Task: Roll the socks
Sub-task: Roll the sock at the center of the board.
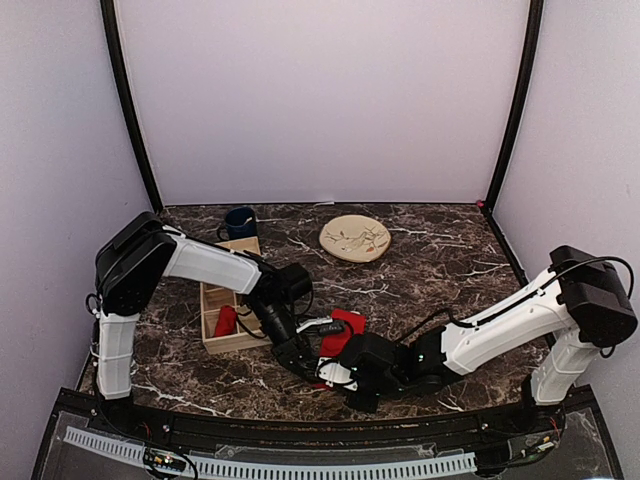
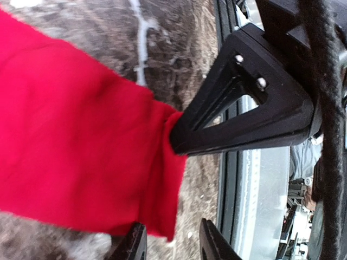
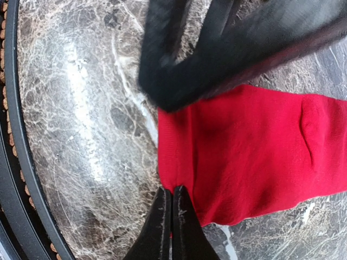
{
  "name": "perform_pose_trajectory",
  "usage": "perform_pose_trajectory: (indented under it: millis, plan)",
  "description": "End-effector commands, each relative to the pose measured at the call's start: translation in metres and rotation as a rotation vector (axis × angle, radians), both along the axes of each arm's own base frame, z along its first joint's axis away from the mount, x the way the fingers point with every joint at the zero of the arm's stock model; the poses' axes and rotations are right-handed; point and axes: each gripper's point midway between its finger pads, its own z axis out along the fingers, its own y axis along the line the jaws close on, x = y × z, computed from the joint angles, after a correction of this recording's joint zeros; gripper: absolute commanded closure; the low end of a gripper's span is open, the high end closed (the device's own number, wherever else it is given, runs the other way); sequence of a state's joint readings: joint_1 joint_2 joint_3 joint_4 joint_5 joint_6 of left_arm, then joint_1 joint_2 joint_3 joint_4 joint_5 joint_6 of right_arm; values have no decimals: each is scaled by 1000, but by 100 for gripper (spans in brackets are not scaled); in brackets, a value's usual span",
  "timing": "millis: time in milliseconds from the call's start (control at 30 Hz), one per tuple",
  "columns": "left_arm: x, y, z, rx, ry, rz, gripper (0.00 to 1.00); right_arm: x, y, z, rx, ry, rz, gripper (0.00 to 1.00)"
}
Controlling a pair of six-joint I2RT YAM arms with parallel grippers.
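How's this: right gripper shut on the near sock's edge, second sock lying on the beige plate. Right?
One slip. The right gripper is shut on the edge of the near sock, but the second sock lies in the wooden box, not on the beige plate. The top view shows it.

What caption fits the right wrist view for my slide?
Right tool shut on the red sock's edge over the marble table, left tool blurred above.

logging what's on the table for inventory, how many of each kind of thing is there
red socks: 2 (one on the table, one in the box)
wooden box: 1
blue mug: 1
beige plate: 1
total: 5
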State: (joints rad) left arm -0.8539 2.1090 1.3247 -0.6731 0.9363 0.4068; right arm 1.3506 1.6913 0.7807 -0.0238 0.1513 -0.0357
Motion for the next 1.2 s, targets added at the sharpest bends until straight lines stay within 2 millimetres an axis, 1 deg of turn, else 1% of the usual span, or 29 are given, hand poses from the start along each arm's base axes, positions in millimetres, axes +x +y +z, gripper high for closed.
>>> perform_pose_trajectory:
  millis: [0, 267, 467, 767, 1000, 1167]
  plan:
    - [11, 8, 15, -19, -51, 31, 64, -5, -28, -31, -135, 63, -20, 100]
    - [25, 11, 23, -31, -115, 68, 63, -9, -26, -34, -145, 95, -10, 100]
    - [31, 10, 29, -58, -168, 94, 63, -13, -22, -29, -116, 173, -2, 100]
    - [41, 9, 39, -99, -267, 151, 61, -16, -24, -24, -76, 311, -19, 100]
    - [48, 9, 41, -114, -323, 193, 61, -17, -28, -23, -54, 407, -31, 100]
    - [57, 11, 36, -91, -375, 226, 60, -17, -30, -22, -37, 458, -33, 100]
